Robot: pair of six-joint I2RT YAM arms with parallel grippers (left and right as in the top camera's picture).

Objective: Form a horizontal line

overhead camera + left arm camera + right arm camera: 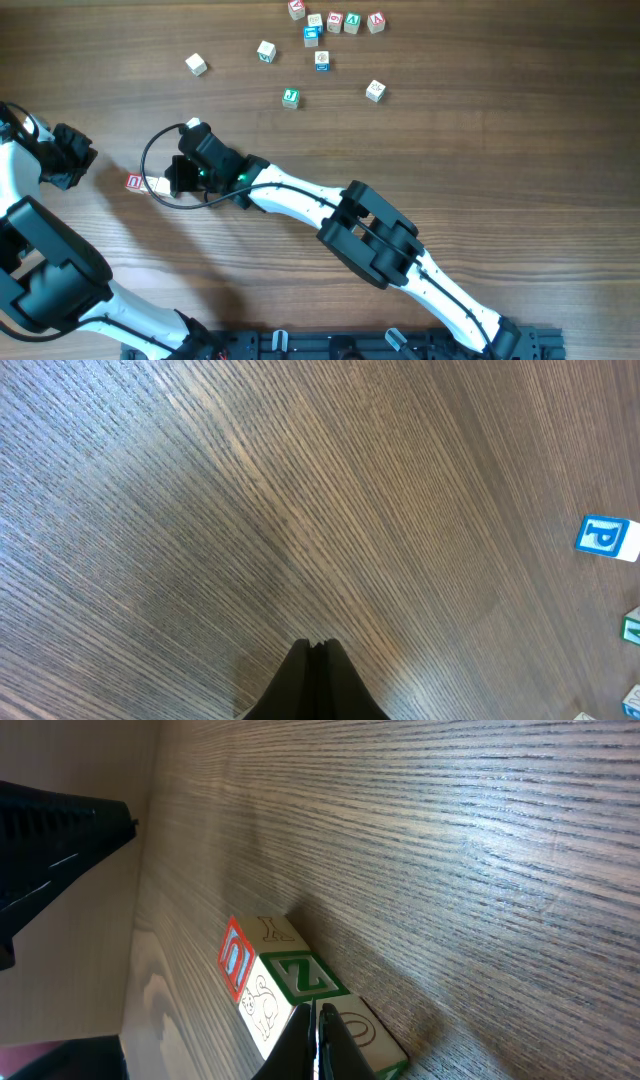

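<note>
The horizontal line [146, 184] lies on the left half of the table [480, 150], a short row of small wooden cubes touching side by side. In the right wrist view the row [290, 985] shows a red-marked end face [234, 970], then a cube with a green Z [300, 975] on top, then one with a dark ring-like mark [362, 1032]. The right tool [166, 186] sits at the row's right end, its two fingers [300, 1045] clenched together with nothing between them. Their tips [315, 1015] rest at the seam between the Z cube and the cube beside it. The left tool [82, 158] hangs to the left of the row, apart from it, also clenched on nothing [315, 648] above bare wood. A blue P cube [605, 537] shows at the edge of its view. Loose cubes [335, 22] are scattered along the far edge of the table, well apart from the row.
</note>
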